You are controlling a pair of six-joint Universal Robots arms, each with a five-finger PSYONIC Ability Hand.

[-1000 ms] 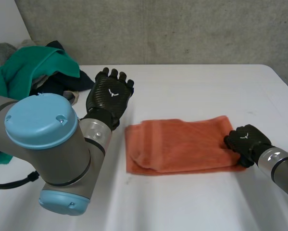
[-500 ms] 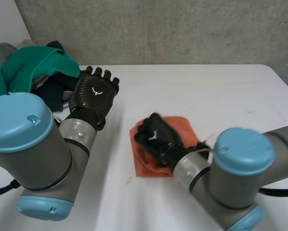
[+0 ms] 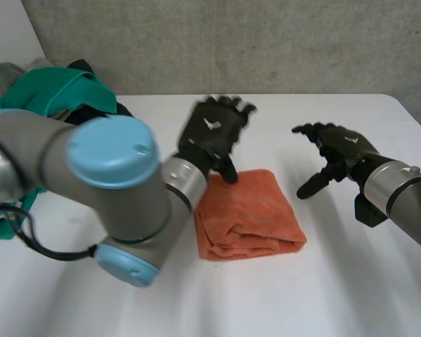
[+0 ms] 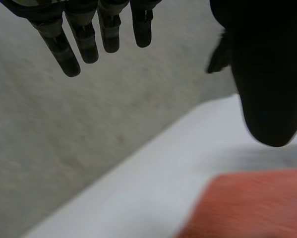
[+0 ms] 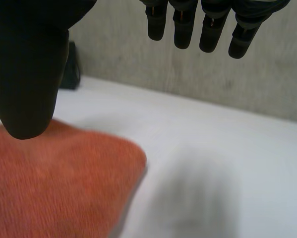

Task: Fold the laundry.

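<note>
An orange towel [image 3: 249,214] lies folded into a small rectangle in the middle of the white table [image 3: 322,295]. My left hand [image 3: 211,137] hovers at the towel's far left corner with fingers straight and thumb pointing down toward the cloth, holding nothing. In the left wrist view the fingers [image 4: 84,37] and thumb [image 4: 269,84] stand apart above the towel [image 4: 247,206]. My right hand [image 3: 337,154] is open in the air to the right of the towel, clear of it. The right wrist view has its thumb [image 5: 29,74] over the towel [image 5: 54,183], with fingers [image 5: 212,25] spread.
A heap of laundry with a green garment [image 3: 45,98] on top and dark pieces beneath sits at the table's far left corner. A grey concrete wall [image 3: 266,42] runs behind the table. My left arm's elbow [image 3: 112,203] stands over the table's front left.
The right hand carried the towel's right end over to the left, folding it in half, then let go, opened and drew back right. The left hand moved right to the towel's far corner.
</note>
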